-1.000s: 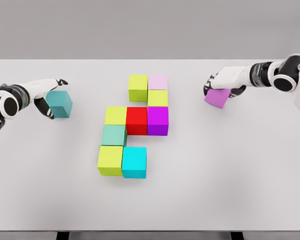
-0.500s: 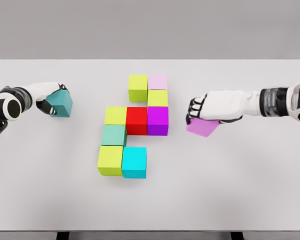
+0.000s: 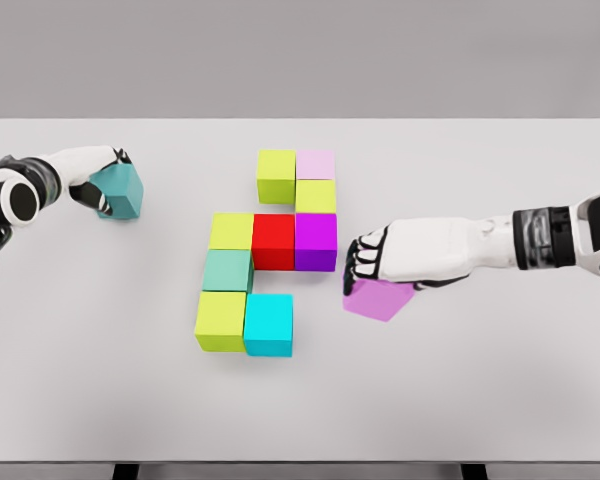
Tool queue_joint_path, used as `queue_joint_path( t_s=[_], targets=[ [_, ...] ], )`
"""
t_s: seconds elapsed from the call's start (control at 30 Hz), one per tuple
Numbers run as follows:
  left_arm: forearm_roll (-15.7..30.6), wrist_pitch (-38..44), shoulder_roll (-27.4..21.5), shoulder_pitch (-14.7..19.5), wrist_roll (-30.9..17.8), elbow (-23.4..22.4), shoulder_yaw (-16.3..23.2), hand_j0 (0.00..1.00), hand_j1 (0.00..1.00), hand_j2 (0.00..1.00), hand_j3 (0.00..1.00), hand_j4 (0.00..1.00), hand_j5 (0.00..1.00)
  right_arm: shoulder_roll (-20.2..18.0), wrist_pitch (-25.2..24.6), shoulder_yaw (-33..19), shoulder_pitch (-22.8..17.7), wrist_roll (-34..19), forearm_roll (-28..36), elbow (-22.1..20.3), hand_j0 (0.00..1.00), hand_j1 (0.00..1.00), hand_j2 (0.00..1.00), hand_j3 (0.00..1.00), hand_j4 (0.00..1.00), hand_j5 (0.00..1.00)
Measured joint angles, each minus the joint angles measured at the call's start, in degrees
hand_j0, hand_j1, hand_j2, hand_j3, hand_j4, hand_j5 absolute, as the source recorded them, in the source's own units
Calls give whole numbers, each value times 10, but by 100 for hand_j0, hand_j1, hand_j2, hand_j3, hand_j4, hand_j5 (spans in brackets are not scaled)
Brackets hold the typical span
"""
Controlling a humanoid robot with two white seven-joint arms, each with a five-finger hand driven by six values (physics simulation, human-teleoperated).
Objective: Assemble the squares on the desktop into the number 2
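In the head view, a white table (image 3: pixel 500 400) fills most of the frame under a grey backdrop. Near its middle sits a cluster of coloured cubes, packed edge to edge: at the top a lime cube (image 3: pixel 276 175) with a pale pink cube (image 3: pixel 316 164) touching its right side, and a yellow-green cube (image 3: pixel 316 196) directly below the pink one. Below that runs a row of three, a yellow-green cube (image 3: pixel 231 231), a red cube (image 3: pixel 274 241) and a purple cube (image 3: pixel 316 241), left to right. Under the left end of that row comes a sea-green cube (image 3: pixel 227 270), then a lime-yellow cube (image 3: pixel 220 320) at the lower left with a cyan cube (image 3: pixel 269 324) touching its right side. The right hand (image 3: pixel 380 262) reaches in from the right edge to just right of the purple cube, its dark-tipped fingers curled down over the top of a tilted magenta cube (image 3: pixel 379 299), gripping it; the cube lies right of centre, apart from the cluster, to the right of the cyan cube and below the purple one. Whether it touches the table I cannot tell. At the upper left of the frame the left hand (image 3: pixel 105 172) wraps its fingers around a teal cube (image 3: pixel 118 192), well apart from the cluster.
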State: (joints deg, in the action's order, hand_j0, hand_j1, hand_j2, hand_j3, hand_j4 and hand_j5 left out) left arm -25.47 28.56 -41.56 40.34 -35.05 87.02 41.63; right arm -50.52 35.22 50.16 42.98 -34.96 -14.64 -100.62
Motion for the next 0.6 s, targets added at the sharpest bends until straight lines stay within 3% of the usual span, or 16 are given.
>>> queue_joint_path(
  t_s=[0.6],
  targets=[
    [-3,0,62,33,0,-28,2,44,44,44,44,44,44,38,0,63,4,0,30,-1,41,41,41,41,41,41]
  ],
)
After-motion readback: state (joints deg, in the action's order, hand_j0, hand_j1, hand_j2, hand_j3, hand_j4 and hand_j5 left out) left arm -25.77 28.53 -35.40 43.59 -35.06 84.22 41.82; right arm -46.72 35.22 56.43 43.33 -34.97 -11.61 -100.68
